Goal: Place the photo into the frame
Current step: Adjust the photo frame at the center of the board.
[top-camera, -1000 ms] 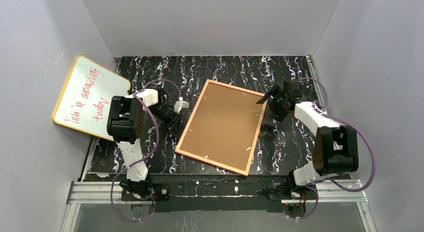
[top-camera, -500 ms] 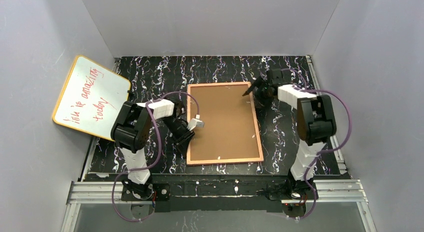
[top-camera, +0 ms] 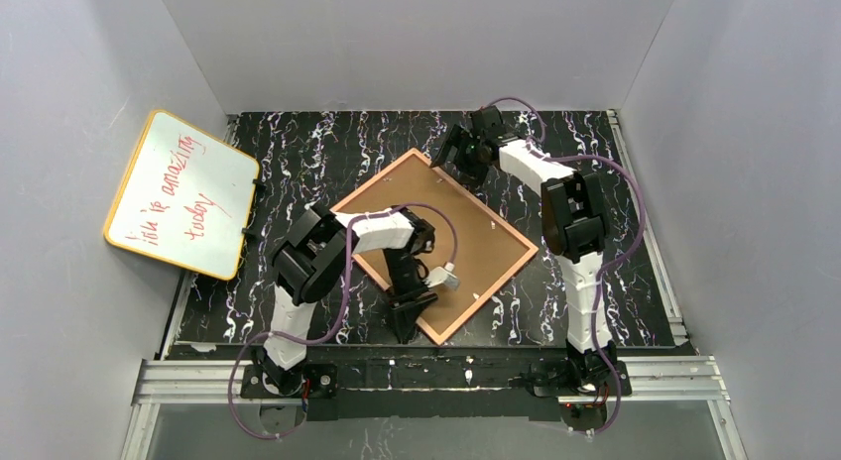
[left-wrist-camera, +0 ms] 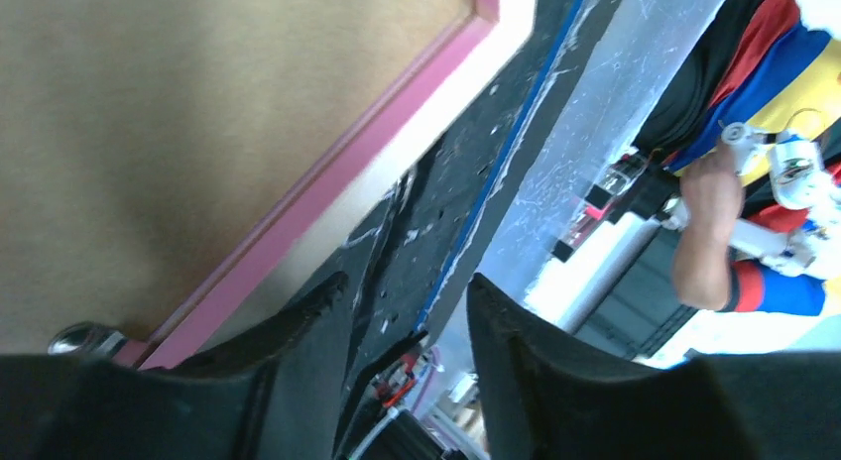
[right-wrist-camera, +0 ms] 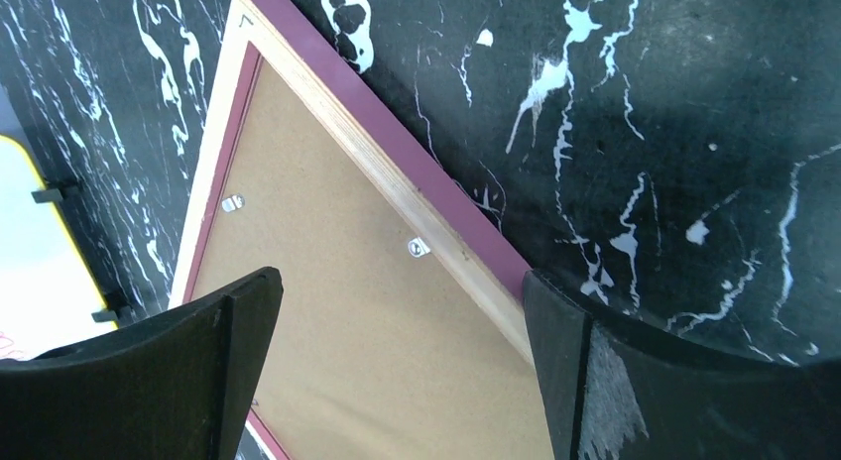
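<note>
Black marbled worktop [top-camera: 298,153], frame [top-camera: 436,244] lying back-up at its middle.
Left gripper [top-camera: 405,321] partly open, gripping nothing, at the frame's near corner; right gripper [top-camera: 454,155] spread wide above the far corner.

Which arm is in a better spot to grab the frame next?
Probably the right. The right gripper is wide open with the edge of the frame between its fingers, ready to close. The left gripper is open too, but the frame sits beside its fingers, not between.
</note>
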Robot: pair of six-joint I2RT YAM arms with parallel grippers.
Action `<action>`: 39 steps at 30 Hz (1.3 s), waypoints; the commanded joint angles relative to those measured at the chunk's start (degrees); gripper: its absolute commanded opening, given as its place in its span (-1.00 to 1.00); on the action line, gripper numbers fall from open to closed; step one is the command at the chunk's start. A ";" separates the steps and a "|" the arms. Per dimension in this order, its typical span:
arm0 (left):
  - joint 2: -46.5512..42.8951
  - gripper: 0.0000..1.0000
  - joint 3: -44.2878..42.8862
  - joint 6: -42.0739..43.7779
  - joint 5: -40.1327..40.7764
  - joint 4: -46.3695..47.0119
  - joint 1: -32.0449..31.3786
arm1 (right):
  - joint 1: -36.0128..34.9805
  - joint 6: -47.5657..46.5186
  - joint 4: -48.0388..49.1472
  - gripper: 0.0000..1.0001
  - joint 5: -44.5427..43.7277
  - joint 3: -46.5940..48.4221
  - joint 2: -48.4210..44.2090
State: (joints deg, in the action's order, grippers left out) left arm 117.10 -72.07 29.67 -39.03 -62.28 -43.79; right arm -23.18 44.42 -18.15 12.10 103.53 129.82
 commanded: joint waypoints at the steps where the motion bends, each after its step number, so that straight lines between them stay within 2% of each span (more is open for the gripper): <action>1: 2.06 0.11 -3.53 5.24 -3.12 10.41 -2.53 | 0.61 -1.98 -11.31 0.97 5.81 5.10 -3.75; 3: 0.57 0.26 -5.85 10.81 -3.41 2.88 -1.94 | 2.55 -2.62 -13.21 0.97 4.37 6.19 -6.00; 6: -3.25 0.31 -8.51 17.80 -4.12 -6.14 3.25 | 5.84 -1.93 -14.10 0.97 1.98 2.86 -11.48; 9: -4.47 0.33 -14.63 23.26 -2.11 -13.77 11.62 | 8.14 -0.27 -12.88 0.97 0.78 -6.11 -18.97; 12: -1.29 0.30 -24.00 25.41 1.13 -18.28 20.87 | 8.71 0.54 -10.08 0.97 -1.00 -17.20 -27.14; 17: 9.26 0.21 -42.96 14.76 6.68 -11.64 35.03 | 8.75 2.29 -12.04 0.97 -1.81 -33.57 -40.44; 20: 14.85 0.13 -49.36 4.19 9.14 -1.76 41.84 | 8.79 3.67 -10.92 0.97 -0.04 -44.00 -49.96; 24: 16.25 -0.03 -46.97 -2.96 11.10 8.46 47.02 | 8.85 5.12 -14.38 0.97 1.36 -53.33 -61.21; 27: 16.20 -0.07 -41.67 -4.43 10.30 11.81 47.22 | 8.85 6.84 -16.98 0.97 1.71 -58.77 -68.42; 31: 15.76 -0.20 -34.36 -4.82 9.55 14.91 47.24 | 8.85 8.78 -15.32 0.97 1.49 -64.97 -75.02; 34: 14.55 -0.26 -30.22 -4.02 7.61 15.11 47.19 | 8.81 9.01 -12.79 0.97 1.74 -67.34 -73.18; 39: 11.50 -0.29 -23.71 -1.33 6.37 15.14 47.13 | 8.85 7.42 -6.80 0.97 1.58 -68.49 -64.72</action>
State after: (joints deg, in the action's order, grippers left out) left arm 128.97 -101.80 26.15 -33.21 -45.10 3.84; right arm -14.48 52.34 -31.03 13.67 35.75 60.42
